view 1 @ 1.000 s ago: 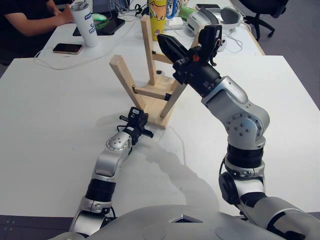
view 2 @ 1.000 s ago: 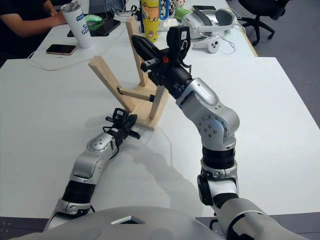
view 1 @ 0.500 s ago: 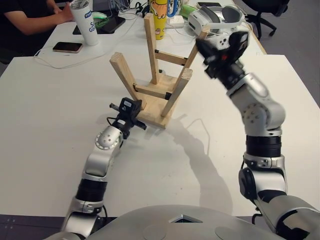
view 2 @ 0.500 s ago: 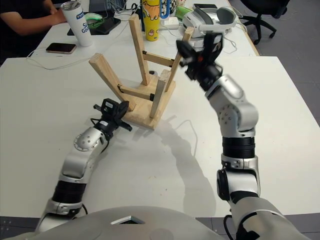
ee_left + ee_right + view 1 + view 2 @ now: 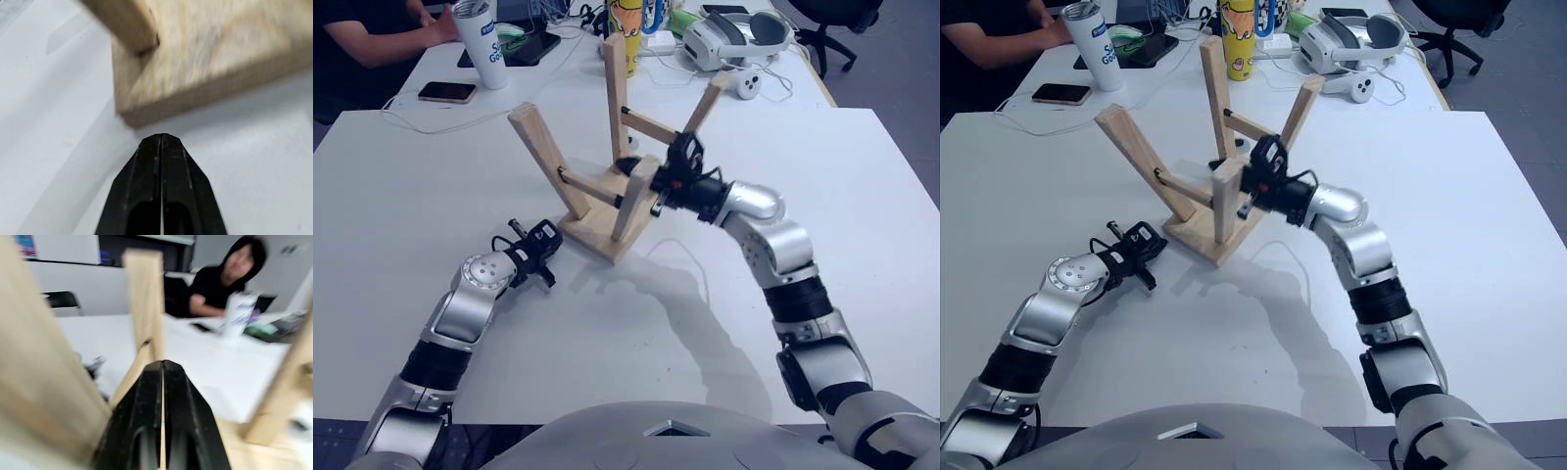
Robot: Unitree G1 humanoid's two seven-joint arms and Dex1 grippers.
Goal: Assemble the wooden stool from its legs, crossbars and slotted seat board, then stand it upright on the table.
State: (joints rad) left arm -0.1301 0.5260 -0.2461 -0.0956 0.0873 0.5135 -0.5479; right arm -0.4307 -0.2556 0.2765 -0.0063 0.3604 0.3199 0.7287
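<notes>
Wooden stool (image 5: 607, 201), assembled, upturned and tilted, seat down at mid white table (image 5: 862, 215); left gripper (image 5: 546, 247) closed tight, holding nothing, just near-left of the seat's corner; right gripper (image 5: 666, 181) likewise closed, empty, among the right-hand legs.

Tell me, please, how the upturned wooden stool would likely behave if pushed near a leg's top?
Probably stiff: the stool looks like solid wood braced by crossbars. It may tip rather than slide, as its legs stand tall above a small seat board.
</notes>
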